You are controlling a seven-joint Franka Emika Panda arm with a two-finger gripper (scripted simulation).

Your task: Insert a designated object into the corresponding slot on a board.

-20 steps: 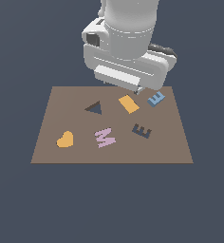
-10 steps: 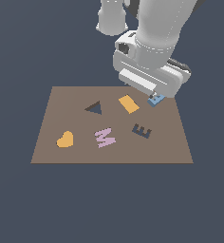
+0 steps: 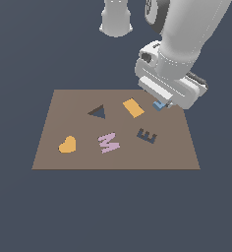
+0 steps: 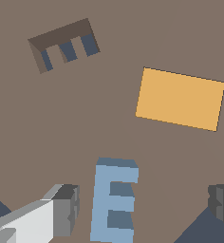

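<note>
- tool [image 4: 142, 204] sits low over the far corner of the board [image 3: 78, 157] on the exterior view's right, arm body covering most of that corner
- wrist view: both fingers [image 4: 66, 209] spread wide, one each side of the blue e block [image 4: 114, 199] w/ clear board showing between pad and block on both sides. so tool is open, gripping nothing
- blue e lies flat on the board btwn the fingers, closer to the finger w/ the white link behind it
- exterior view: only a sliver of the blue e [image 3: 159, 105] peeks out under the tool, near the board's far edge
- e-shaped slot [image 3: 147, 135] is dark and unfilled, nearer the camera than the block in the exterior view (well apart from it, not touching)
- in the wrist view the slot [image 4: 64, 45] shows its brown inner walls and dark floor, turned at a diff angle from the block
- orange rectangle [image 3: 133, 108] lies flat btwn the tool and the dark triangle recess [image 3: 98, 112]; wrist view has it [image 4: 180, 98] just beside the block, not touching
- pink m [image 3: 109, 142] and orange heart [image 3: 67, 144] sit toward the near edge, away from the tool
- board lies on a plain dark blue worktop [image 3: 19, 206]
</note>
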